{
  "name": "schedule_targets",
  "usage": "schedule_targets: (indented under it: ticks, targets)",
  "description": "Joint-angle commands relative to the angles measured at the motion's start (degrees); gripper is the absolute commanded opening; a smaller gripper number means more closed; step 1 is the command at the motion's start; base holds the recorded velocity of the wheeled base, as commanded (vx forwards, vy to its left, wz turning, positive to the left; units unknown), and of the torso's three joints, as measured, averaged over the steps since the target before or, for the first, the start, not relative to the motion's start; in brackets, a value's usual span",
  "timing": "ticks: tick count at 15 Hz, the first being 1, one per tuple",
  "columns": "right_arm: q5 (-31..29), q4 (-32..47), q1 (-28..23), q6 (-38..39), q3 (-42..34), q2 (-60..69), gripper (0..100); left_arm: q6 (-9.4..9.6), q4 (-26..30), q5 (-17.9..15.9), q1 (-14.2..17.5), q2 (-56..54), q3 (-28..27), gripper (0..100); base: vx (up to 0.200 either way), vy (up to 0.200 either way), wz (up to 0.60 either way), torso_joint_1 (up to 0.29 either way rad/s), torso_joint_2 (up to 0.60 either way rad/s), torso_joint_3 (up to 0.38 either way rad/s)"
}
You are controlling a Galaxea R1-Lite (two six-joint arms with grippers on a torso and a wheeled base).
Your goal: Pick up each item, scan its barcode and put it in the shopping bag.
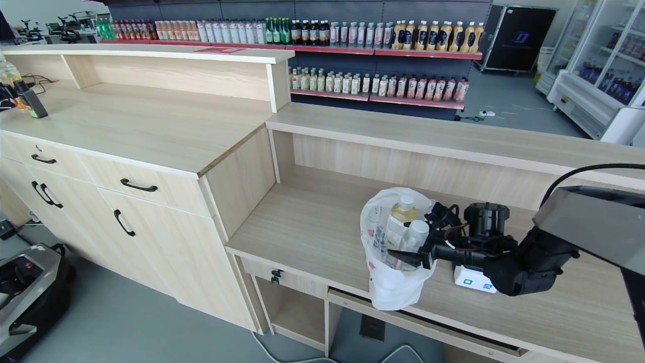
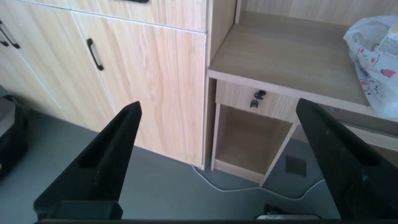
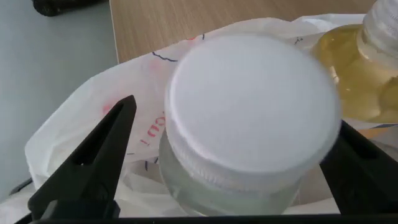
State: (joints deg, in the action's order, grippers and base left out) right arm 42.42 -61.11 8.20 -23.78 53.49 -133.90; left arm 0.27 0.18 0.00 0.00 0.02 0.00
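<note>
A white plastic shopping bag point(image 1: 390, 282) stands on the lower counter point(image 1: 312, 222). In it are a yellow drink bottle point(image 1: 403, 209) and a clear bottle with a white cap point(image 1: 417, 231). My right gripper point(image 1: 414, 236) is at the bag's mouth, open, with one finger on each side of the white-capped bottle point(image 3: 249, 124). There is a gap between one finger point(image 3: 93, 168) and the bottle. The yellow bottle point(image 3: 354, 68) stands just behind it, and the bag point(image 3: 93, 99) surrounds both. My left gripper point(image 2: 217, 155) hangs open and holds nothing, low beside the cabinet front, with the bag point(image 2: 376, 56) far off.
A small white box point(image 1: 473, 280) lies on the counter under my right arm. A raised ledge point(image 1: 453, 136) runs behind the lower counter, and a taller cabinet point(image 1: 151, 136) with drawers stands to the left. Shelves of bottles point(image 1: 378, 55) line the back.
</note>
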Motion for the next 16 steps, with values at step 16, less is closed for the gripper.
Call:
schedule_targets:
  ticks: [16]
  targets:
    - [-25.55,30.35,-14.80,4.98,-15.52,61.83,100,0.00,-0.01,0.00,0.00,-0.02,0.00,100,0.000,0.000,-0.26,0.001,0.00,0.003]
